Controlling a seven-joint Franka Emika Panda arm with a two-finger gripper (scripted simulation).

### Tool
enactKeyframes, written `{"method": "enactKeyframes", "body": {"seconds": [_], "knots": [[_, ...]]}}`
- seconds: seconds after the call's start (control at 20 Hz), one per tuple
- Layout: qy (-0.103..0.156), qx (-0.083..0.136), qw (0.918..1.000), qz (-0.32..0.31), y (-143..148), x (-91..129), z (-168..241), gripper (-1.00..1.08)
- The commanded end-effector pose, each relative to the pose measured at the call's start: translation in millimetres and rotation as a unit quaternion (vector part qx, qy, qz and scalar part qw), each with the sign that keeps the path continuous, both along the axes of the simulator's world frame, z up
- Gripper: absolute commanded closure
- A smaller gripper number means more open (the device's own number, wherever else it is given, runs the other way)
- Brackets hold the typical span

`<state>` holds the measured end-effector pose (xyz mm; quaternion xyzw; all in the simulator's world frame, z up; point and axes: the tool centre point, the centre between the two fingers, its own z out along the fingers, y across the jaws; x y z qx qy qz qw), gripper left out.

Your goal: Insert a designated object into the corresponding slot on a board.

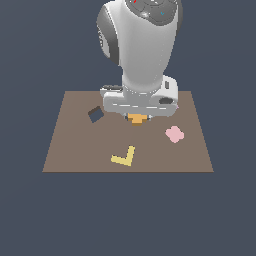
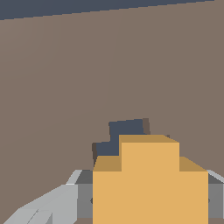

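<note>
The gripper (image 1: 137, 118) pinches one orange cross block (image 2: 150, 181) between its jaws, closed against the block's sides, low over the brown board (image 1: 70, 145). One dark cross-shaped slot (image 2: 124, 135) lies just beyond the block. The board also carries one dark square hole (image 1: 95, 114), one yellow L-piece (image 1: 124, 157) and one pink lump (image 1: 174, 134).

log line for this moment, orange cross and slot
phase: insertion approach | gripper: shut on orange cross | cross-shaped slot: open, partly visible just past cross | board
</note>
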<state>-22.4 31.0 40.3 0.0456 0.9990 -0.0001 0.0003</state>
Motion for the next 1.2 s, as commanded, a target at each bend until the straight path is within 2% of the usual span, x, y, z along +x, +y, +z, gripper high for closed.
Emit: {"method": "enactKeyframes", "body": {"seconds": [0.0, 0.35, 0.9, 0.95, 1.15], "knots": [[0.0, 0.0, 0.9998, 0.022, -0.7, -3.8, 0.3, 1.08], [0.0, 0.0, 0.9987, 0.052, -2.4, -9.1, 0.4, 1.08], [0.0, 0.0, 0.9986, 0.054, -2.9, -9.5, -9.6, 1.08], [0.0, 0.0, 0.9986, 0.054, -2.9, -9.5, -9.6, -0.92], [0.0, 0.0, 0.9986, 0.054, -2.9, -9.5, -9.6, -0.92]]}}
